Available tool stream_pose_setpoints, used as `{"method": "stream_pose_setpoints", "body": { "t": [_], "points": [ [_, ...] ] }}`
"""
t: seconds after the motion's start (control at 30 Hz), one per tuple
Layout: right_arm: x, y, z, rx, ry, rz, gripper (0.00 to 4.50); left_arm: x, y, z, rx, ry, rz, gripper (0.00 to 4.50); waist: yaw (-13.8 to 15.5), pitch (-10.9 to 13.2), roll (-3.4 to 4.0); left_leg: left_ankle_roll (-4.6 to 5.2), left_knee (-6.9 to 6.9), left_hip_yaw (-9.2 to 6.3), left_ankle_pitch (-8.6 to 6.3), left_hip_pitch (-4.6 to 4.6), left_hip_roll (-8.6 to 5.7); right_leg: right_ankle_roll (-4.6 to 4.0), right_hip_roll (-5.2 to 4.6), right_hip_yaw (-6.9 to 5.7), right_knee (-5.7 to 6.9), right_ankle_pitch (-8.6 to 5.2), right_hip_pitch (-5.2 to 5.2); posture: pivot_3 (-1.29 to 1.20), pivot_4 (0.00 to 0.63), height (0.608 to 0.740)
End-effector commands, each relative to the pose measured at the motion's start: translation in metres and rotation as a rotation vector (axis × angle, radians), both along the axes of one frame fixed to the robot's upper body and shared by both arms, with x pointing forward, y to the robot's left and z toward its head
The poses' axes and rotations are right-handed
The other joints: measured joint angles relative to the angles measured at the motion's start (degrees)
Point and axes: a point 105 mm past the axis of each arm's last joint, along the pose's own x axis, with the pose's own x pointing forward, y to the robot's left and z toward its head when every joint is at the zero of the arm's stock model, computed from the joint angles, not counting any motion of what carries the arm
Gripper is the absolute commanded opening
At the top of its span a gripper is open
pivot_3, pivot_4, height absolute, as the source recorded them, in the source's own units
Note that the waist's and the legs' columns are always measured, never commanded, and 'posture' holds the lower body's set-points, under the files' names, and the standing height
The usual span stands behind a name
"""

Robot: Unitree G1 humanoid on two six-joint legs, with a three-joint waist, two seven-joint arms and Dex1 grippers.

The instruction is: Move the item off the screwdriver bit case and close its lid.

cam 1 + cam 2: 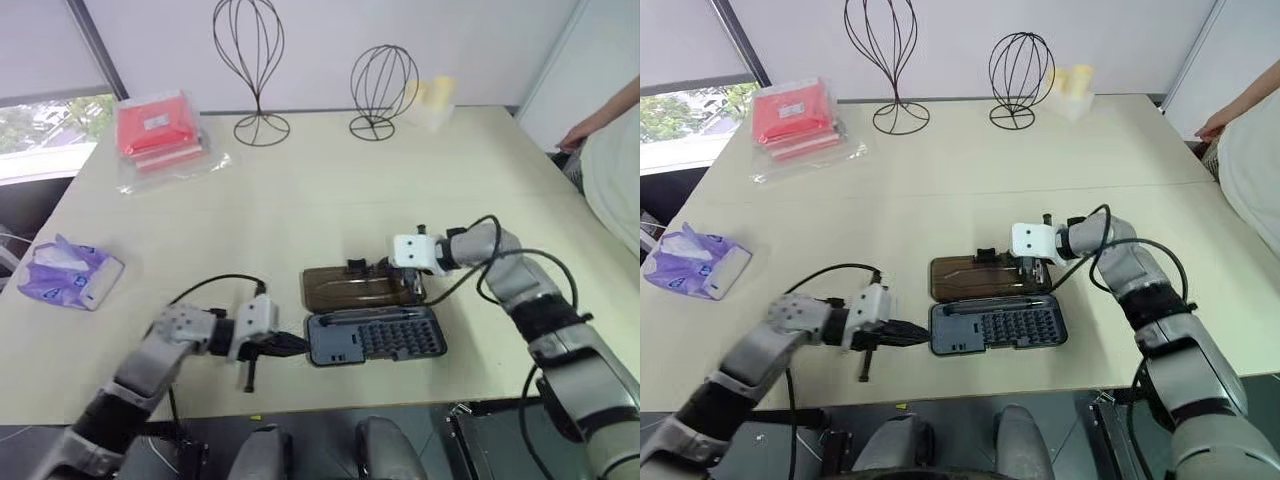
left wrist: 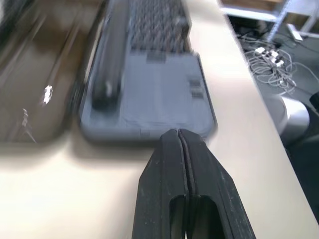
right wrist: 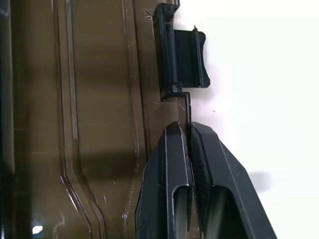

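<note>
We see the screwdriver bit case (image 1: 375, 337) lying open near the front edge of the table (image 1: 300, 200), its dark blue-grey base with the rows of bits towards us and its lid (image 1: 355, 288), the smoky brown panel, folded flat on the tabletop behind it. Our right gripper (image 3: 189, 130) sits at the lid's far edge beside the black latch tab (image 3: 182, 59), fingers pressed together. In the right wrist view a thin sliver rises from between the tips towards the tab; we take this for the lid's own rim, pinched beside the latch tab. Gripping there makes sense: the lid can be swung over by its edge.

Our left gripper (image 1: 284, 345) lies low on the table just at the short left end of the base, fingers shut on nothing, tips close to the base's edge and, in the left wrist view, reaching it. We judge it is on the move, not bracing the base, while the right arm works

The red packet (image 1: 155, 128), the purple pouch (image 1: 68, 272) and the two wire stands (image 1: 250, 70) sit well clear
</note>
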Motion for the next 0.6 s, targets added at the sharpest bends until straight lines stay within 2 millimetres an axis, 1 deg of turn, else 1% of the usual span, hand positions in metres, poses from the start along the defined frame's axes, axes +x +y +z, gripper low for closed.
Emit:
{"method": "stream_pose_setpoints", "body": {
  "t": [0.03, 0.07, 0.17, 0.27, 0.33, 0.37, 0.47, 0.53, 0.6],
  "points": [
    [-0.006, 0.006, 0.032, 0.072, -0.158, -0.028, 0.04, -0.001, 0.008, 0.029, -0.054, 0.013, 0.024, 0.0, 0.1, 0.0, 0.03, -0.01, 0.07, 0.0, 0.01, -0.34, 0.0, 0.02, 0.01, 0.01, 0.08, 0.01, -0.35, 0.0, 0.15, 0.74],
    [-0.01, 0.006, 0.034, 0.082, -0.181, -0.036, 0.04, 0.002, 0.011, 0.034, -0.063, 0.016, 0.044, 0.0, 0.1, 0.0, 0.04, -0.01, 0.08, 0.0, 0.01, -0.49, 0.0, 0.02, 0.01, 0.0, 0.08, 0.01, -0.48, 0.0, 0.15, 0.74],
    [-0.024, 0.01, 0.047, 0.115, -0.271, -0.057, 0.04, 0.021, 0.027, 0.061, -0.108, -0.011, 0.152, 0.0, 0.4, 0.1, 0.0, -0.08, 0.16, 0.0, 0.05, -1.15, -0.12, 0.03, 0.02, -0.03, 0.14, 0.02, -1.14, 0.0, 0.15, 0.74],
    [-0.032, 0.016, 0.056, 0.138, -0.351, -0.059, 0.04, 0.043, 0.038, 0.084, -0.178, -0.028, 0.259, 0.0, 0.5, 0.1, -0.05, -0.09, 0.17, 0.0, 0.05, -1.21, -0.27, 0.03, 0.02, -0.02, 0.14, 0.02, -1.19, 0.0, 0.15, 0.74],
    [-0.036, 0.019, 0.059, 0.138, -0.378, -0.057, 0.04, 0.052, 0.042, 0.092, -0.2, -0.037, 0.295, 0.0, 0.3, 0.1, -0.05, -0.08, 0.17, 0.01, 0.05, -1.19, -0.29, 0.03, 0.02, -0.02, 0.13, 0.02, -1.17, 0.0, 0.15, 0.74],
    [-0.038, 0.021, 0.061, 0.142, -0.395, -0.056, 0.04, 0.062, 0.045, 0.097, -0.22, -0.047, 0.334, 0.0, 0.3, 0.2, -0.05, -0.08, 0.16, 0.03, 0.05, -1.18, -0.3, 0.03, 0.02, -0.02, 0.13, 0.02, -1.17, 0.0, 0.15, 0.74],
    [-0.043, 0.025, 0.064, 0.15, -0.435, -0.058, 0.04, 0.088, 0.052, 0.104, -0.258, -0.066, 0.418, 0.0, 0.4, 0.3, -0.13, -0.08, 0.15, 0.02, 0.06, -1.19, -0.31, 0.03, 0.02, -0.03, 0.12, 0.02, -1.17, 0.0, 0.15, 0.74],
    [-0.044, 0.026, 0.063, 0.153, -0.44, -0.059, 0.04, 0.098, 0.052, 0.102, -0.26, -0.067, 0.442, 0.0, 0.5, 0.3, -0.16, -0.08, 0.16, 0.02, 0.06, -1.2, -0.32, 0.03, 0.03, -0.04, 0.12, 0.02, -1.17, 0.0, 0.15, 0.74],
    [-0.047, 0.03, 0.063, 0.161, -0.441, -0.053, 0.04, 0.109, 0.05, 0.096, -0.255, -0.068, 0.459, 0.0, 0.4, 0.3, -0.16, -0.08, 0.16, 0.05, 0.06, -1.21, -0.33, 0.04, 0.03, -0.03, 0.1, 0.02, -1.17, 0.0, 0.15, 0.74]
  ]
}}
